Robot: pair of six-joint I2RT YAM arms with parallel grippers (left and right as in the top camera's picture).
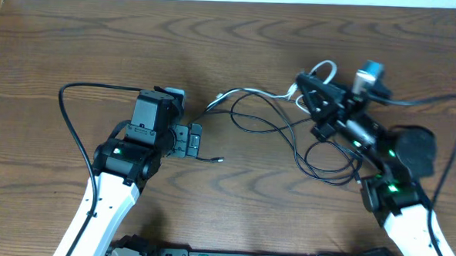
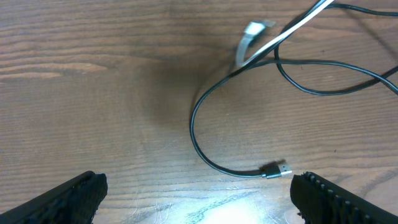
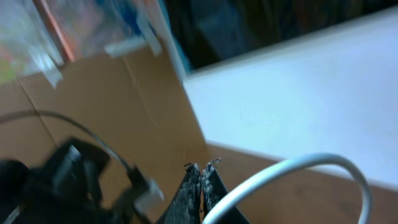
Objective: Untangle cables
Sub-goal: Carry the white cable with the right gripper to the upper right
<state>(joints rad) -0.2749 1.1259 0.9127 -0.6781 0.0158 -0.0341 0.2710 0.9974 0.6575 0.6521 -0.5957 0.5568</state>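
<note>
Right end effector [image 3: 202, 169] pinches white cable [image 3: 311, 163], looping upward; left end effector [image 2: 199, 190] spread.

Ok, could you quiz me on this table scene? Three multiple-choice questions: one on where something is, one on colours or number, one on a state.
1. Where does the plug of the black cable lie?
A) on the table, just in front of the left gripper
B) clamped in the left gripper
C) hanging over the table's edge

2. Which thin loose cables are there?
A) one red
B) one black, one white cable
C) three black

3. How do the left gripper's jaws stand?
A) shut on a cable
B) wide open, empty
C) shut, empty

Answers:
1 A: the plug rests on the wood beside that gripper.
2 B: a black and a white strand cross each other.
3 B: only bare table shows between the jaws.
</note>
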